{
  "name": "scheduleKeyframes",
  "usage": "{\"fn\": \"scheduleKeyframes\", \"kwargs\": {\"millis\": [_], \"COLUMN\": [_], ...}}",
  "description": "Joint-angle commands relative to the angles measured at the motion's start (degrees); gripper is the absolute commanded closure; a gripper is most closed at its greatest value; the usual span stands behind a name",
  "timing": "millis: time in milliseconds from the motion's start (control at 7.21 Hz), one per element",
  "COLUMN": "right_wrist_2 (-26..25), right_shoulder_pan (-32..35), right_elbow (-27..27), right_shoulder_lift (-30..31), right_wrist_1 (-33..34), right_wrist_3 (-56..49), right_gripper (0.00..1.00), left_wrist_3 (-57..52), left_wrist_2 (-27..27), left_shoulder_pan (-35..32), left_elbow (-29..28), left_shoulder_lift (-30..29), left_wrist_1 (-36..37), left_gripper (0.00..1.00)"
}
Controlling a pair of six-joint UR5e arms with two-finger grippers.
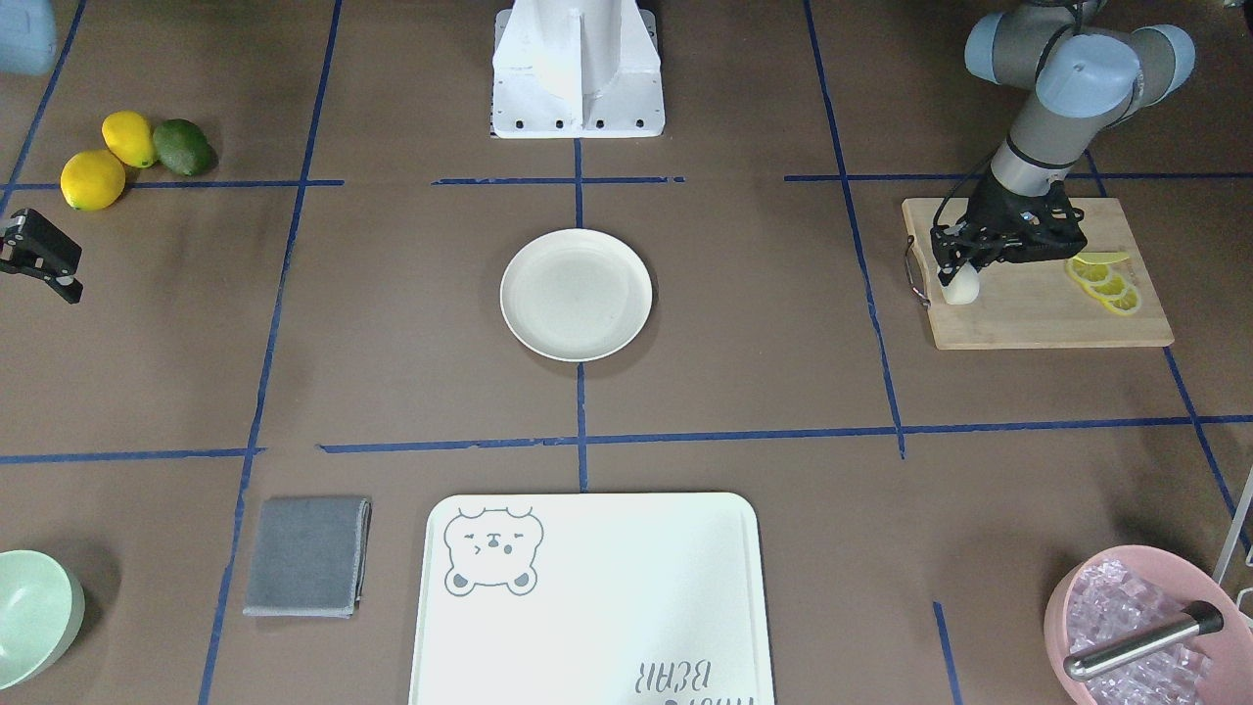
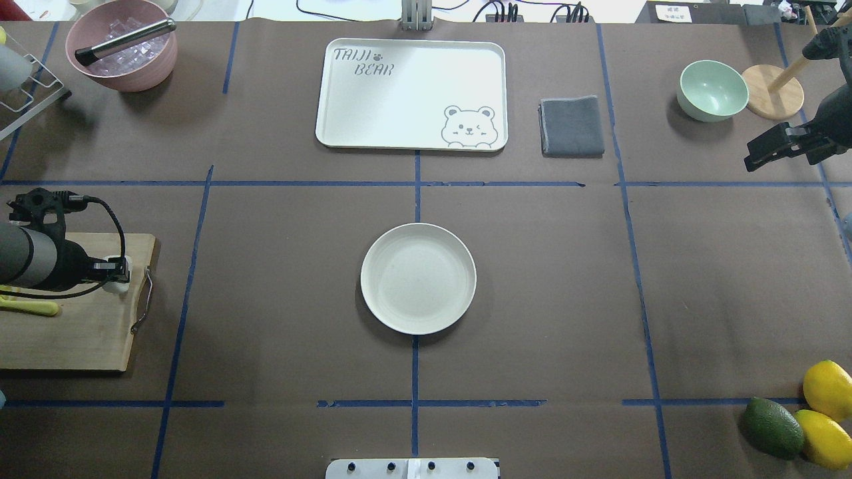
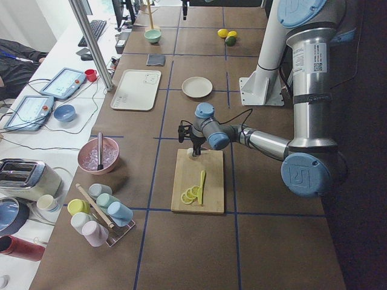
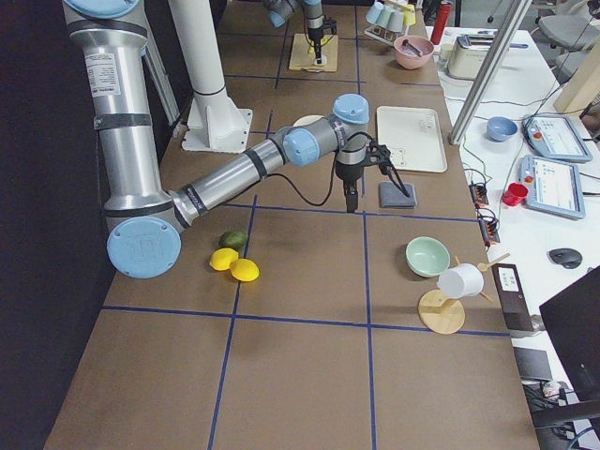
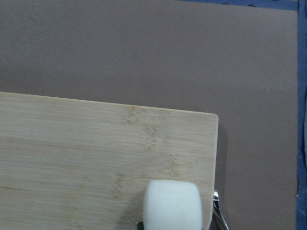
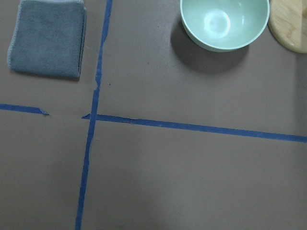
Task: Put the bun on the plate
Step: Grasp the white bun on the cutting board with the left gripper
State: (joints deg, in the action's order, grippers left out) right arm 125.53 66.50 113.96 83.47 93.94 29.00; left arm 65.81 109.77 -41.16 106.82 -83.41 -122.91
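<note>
Angling down, left end effector (image 1: 957, 262) straddles bun (image 1: 962, 288) at cutting board's (image 1: 1028, 315) corner; grasp uncertain; plate (image 1: 576, 296) lies well apart.

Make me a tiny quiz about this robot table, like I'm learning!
1. True or false: the bun is on the plate.
2. What shares the wooden board with the bun? A lemon slices, B bananas, C eggs.
3. How many whole lemons are there?
Key: 1 false; 2 A; 3 two.
</note>
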Motion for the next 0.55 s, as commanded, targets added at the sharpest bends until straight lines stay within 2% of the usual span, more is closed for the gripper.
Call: {"fn": "scheduleKeyframes", "kwargs": {"millis": [0, 139, 277, 416], "right_wrist_2": [0.07, 0.16, 1.9, 5.22], "right_shoulder_pan": [1.08, 1.96, 3.54, 6.68], "right_elbow": [0.03, -0.14, -0.41, -1.63], "right_shoulder_lift": [0.55, 0.82, 1.95, 3.35], "right_wrist_1": [0.02, 0.02, 0.02, -0.07], "right_wrist_3": [-0.09, -0.96, -3.14, -7.08], "right_gripper": [0.0, 0.0, 0.0, 0.0], "left_wrist_3": [0.02, 0.02, 0.02, 0.11], "left_wrist_2": [2.8, 2.91, 2.91, 2.56], "left_shoulder_pan": [-1.36, -1.98, -2.16, -2.08], "left_elbow": [2.16, 3.03, 7.13, 9.61], "left_shoulder_lift": [-0.26, -1.22, -6.36, -15.73], "left_wrist_1": [0.56, 2.39, 13.46, 27.58], "left_gripper": [0.65, 0.65, 0.65, 0.65]}}
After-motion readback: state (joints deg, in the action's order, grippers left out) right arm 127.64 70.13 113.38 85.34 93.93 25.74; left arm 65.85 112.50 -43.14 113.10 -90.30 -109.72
